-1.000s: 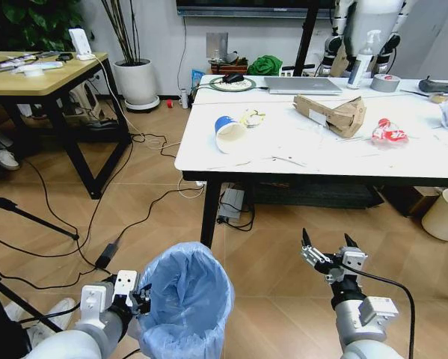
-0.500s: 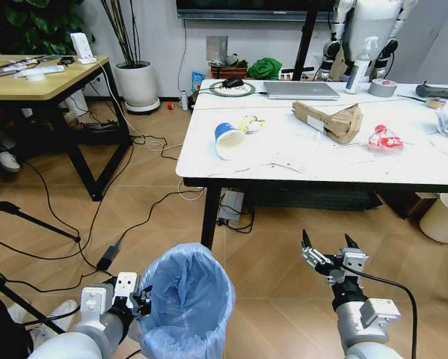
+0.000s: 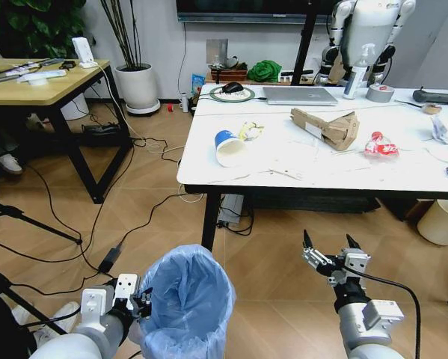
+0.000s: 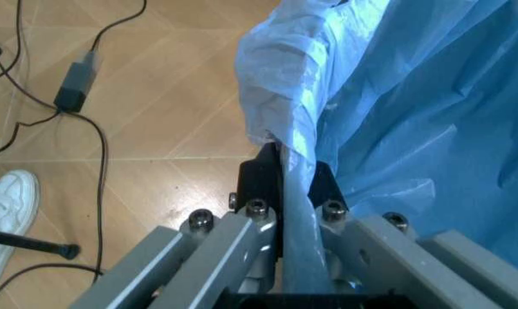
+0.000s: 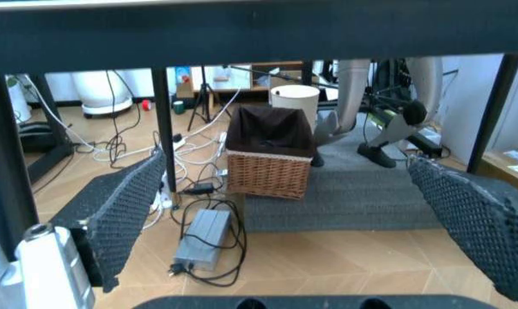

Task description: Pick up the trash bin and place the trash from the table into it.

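Left hand (image 4: 284, 212) clamped on bin (image 3: 188, 299) rim, bin held low at robot's left front, short of counter (image 3: 313, 173). Right hand (image 3: 334, 263) wide, empty, below counter edge. Cup (image 3: 229, 146), box (image 3: 327, 126), bottle (image 3: 379, 144) lie on counter. Keep rim grip firm, bin upright during approach. Versus earlier frame: whole view shifted, counter sits nearer; hands unchanged.

The plain white tabletop carries a paper cup (image 3: 227, 144) on its side, then a torn cardboard box (image 3: 327, 127) and crushed bottle (image 3: 378, 144) beyond the cup.
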### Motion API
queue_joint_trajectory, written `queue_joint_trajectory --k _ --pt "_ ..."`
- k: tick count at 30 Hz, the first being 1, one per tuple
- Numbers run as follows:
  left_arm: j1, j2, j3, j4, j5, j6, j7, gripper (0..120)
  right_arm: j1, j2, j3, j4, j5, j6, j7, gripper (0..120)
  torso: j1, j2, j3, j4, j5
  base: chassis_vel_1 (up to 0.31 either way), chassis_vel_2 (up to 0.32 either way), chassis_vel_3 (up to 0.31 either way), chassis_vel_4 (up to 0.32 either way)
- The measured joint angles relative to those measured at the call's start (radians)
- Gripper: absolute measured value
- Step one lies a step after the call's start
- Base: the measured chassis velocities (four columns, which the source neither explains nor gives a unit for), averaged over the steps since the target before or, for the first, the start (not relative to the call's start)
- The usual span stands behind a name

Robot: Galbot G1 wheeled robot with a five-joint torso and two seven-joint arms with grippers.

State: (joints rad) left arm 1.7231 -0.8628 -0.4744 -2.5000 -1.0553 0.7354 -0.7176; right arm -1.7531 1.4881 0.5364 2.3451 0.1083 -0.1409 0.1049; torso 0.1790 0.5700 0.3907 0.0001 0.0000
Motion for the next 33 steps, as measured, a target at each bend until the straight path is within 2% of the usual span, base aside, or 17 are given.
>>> queue_joint_trajectory --k 33 --pt "0.007 0.001 -0.002 0.0 -0.012 0.0 -0.003 0 -0.005 0.004 -0.003 0.025 0.006 -0.008 0.009 100 0.056 0.143 0.087 0.0 0.0 0.0 0.0 0.0 0.0"
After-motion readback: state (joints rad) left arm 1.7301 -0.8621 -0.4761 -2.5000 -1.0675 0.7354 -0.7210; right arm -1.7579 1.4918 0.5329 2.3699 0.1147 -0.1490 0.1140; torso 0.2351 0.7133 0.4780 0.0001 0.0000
